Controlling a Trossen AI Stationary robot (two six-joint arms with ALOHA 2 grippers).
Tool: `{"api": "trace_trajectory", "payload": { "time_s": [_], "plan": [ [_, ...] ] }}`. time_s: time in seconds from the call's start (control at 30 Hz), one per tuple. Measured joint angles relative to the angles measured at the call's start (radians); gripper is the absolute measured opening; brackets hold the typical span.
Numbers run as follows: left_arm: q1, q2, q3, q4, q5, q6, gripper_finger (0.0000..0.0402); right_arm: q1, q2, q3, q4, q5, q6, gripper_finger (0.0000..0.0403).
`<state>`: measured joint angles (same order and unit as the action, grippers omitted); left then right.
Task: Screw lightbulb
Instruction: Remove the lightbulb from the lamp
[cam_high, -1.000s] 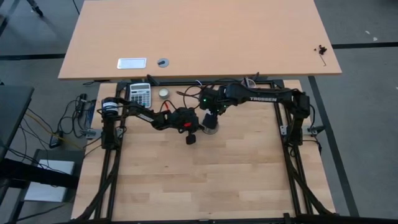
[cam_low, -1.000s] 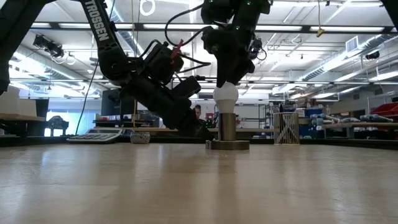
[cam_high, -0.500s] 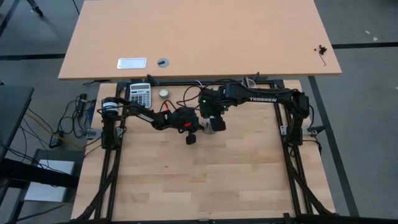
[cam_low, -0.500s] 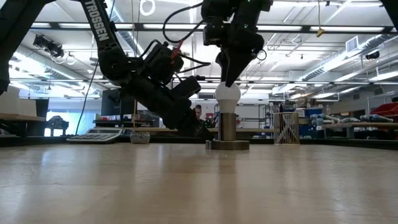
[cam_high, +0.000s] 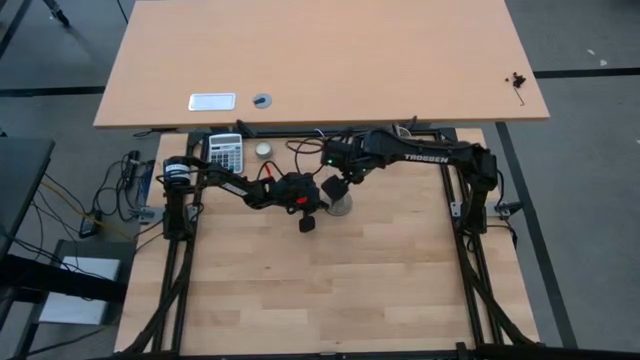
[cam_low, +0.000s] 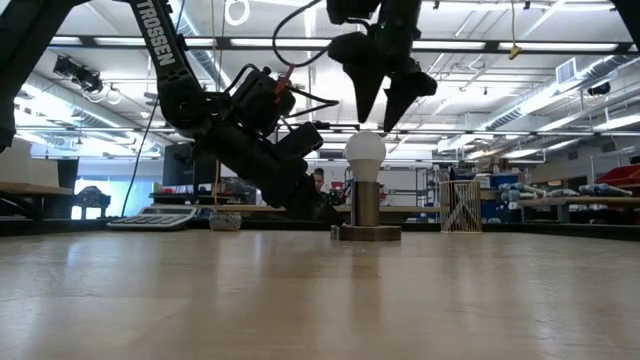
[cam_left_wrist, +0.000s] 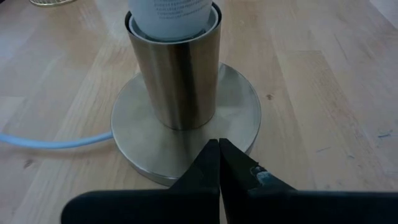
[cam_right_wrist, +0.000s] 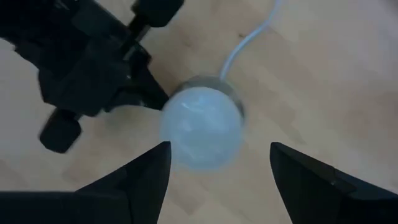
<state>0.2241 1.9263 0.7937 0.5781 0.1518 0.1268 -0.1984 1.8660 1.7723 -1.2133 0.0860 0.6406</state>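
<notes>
- Left gripper (cam_left_wrist: 219, 147): fingers pressed together, holding nothing, tips on the flat foot of the socket base (cam_left_wrist: 183, 118), pinning it.
- Socket base: brushed grey metal, upright cylinder on a round disc; thin white cord (cam_left_wrist: 50, 142) trails off beside it.
- Lightbulb (cam_low: 365, 152): smooth white globe seated upright in the cylinder, directly under the right gripper.
- Right gripper (cam_low: 385, 98): just over a second ago closed around the globe, now lifted clear, fingers spread, empty. Judgement: either regrasping or finished.

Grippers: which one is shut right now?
The left gripper, fingertips closed together against the socket base. The right gripper hangs open above the lightbulb.
</notes>
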Motion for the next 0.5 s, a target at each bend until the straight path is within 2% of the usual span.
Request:
{"api": "trace_trajectory", "payload": {
  "time_s": [0.2,0.5],
  "plan": [
    [-0.002,0.0,0.0,0.0,0.001,0.0,0.0001,0.006,0.0,-0.029,0.093,0.0,0.07,0.0289],
    [-0.002,0.0,0.0,-0.001,0.002,0.0,0.0001,0.006,-0.001,-0.035,0.095,0.029,0.158,0.029]
  ]
}}
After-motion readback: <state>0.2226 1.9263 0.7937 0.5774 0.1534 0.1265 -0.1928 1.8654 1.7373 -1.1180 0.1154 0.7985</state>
